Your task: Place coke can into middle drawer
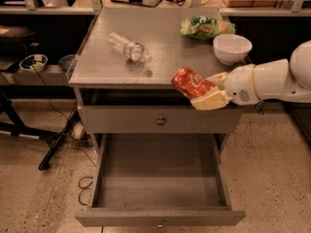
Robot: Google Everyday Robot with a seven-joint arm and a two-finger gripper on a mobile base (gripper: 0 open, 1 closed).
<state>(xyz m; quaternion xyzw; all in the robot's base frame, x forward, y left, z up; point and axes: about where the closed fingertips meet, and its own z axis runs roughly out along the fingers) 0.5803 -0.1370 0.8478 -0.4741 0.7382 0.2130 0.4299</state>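
Observation:
The red-orange coke can (pixel 190 82) with white lettering is tilted and held in my gripper (pixel 210 92), which is shut on it. The white arm reaches in from the right. The can hangs at the front right edge of the cabinet top, in front of the closed upper drawer (pixel 158 120). The middle drawer (pixel 160 183) is pulled wide open below; its grey inside is bare and its knob shows at the front panel's bottom edge.
On the grey cabinet top (pixel 160 38) lie a clear plastic water bottle (pixel 127 47) at the left, a green chip bag (pixel 206 27) at the back right and a white bowl (pixel 232 47) near my arm. Cables and a stand leg (pixel 58 142) lie on the floor at the left.

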